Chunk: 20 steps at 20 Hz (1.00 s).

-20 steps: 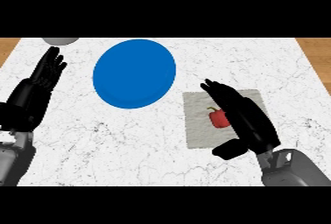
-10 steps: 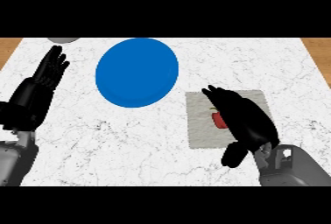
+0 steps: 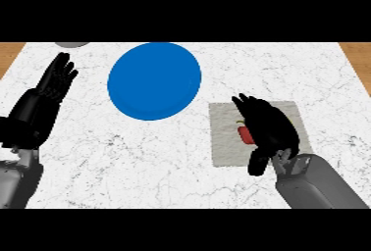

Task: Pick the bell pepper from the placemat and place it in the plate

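1. Lying on the grey placemat [image 3: 226,147], the red bell pepper [image 3: 245,134] shows only as a small red sliver with a thin stem, just at the left side of the right hand [image 3: 267,128]; the hand hides the rest of it.
2. The right hand lies over the pepper with its fingers [image 3: 246,104] stretched toward the counter's far edge and its thumb hanging down toward the near edge. Whether the fingers are curled round the pepper or merely lie above it cannot be told from this view.
3. The placemat sits on the right half of the counter [image 3: 145,166], nearer the near edge than the far one, and the hand and grey forearm cover much of its right part.
4. The blue plate [image 3: 153,81] lies to the left of the placemat and farther back, near the counter's far edge, apart from the placemat, with nothing on it.
5. The left hand [image 3: 43,103] rests near the counter's left edge, fingers straight and relaxed, pointing toward the far edge, holding nothing.
6. A small grey round thing [image 3: 71,44] shows partly at the far edge, close to the far left corner, just beyond the left hand's fingertips.
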Available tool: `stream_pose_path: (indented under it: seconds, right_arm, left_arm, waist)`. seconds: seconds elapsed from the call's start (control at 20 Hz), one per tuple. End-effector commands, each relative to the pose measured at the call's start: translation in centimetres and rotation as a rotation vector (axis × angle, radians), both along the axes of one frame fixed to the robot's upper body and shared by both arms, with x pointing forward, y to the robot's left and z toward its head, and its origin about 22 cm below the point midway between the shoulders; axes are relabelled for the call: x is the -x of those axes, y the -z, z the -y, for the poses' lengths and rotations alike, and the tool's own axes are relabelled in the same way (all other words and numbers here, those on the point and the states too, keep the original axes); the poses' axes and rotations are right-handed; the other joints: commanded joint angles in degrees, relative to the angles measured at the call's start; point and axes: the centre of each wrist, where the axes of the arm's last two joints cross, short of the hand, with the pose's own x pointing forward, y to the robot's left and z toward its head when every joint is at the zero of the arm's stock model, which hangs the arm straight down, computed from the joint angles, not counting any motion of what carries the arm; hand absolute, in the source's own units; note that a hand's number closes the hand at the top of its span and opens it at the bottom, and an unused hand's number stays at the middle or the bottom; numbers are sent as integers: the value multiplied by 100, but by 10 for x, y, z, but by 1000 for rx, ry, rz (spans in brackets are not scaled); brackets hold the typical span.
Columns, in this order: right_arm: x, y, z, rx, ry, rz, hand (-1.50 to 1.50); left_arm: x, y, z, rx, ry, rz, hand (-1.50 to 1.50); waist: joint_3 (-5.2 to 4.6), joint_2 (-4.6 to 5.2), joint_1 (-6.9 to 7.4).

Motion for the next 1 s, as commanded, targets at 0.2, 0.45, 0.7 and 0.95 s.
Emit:
stream_pose_path:
  seconds: [0.2, 0.45, 0.7, 0.95]
  right_arm:
    - [-22, 16, 9, 24, 34, -46, -150]
    - [-20, 50, 28, 26, 23, -79, -150]
    - [-22, 62, 28, 52, 36, -109, -150]
    - [-29, 89, 27, 139, 41, -101, -150]
  left_arm:
    - [4, -10, 13, -7, 1, -1, 0]
    - [11, 0, 1, -12, -14, 4, 0]
    - [-10, -14, 3, 0, 8, 22, 0]
    - [0, 8, 14, -11, 4, 5, 0]
  waist:
    - [2, 0, 3]
    - [2, 1, 4]
    - [2, 3, -15]
    - [2, 4, 3]
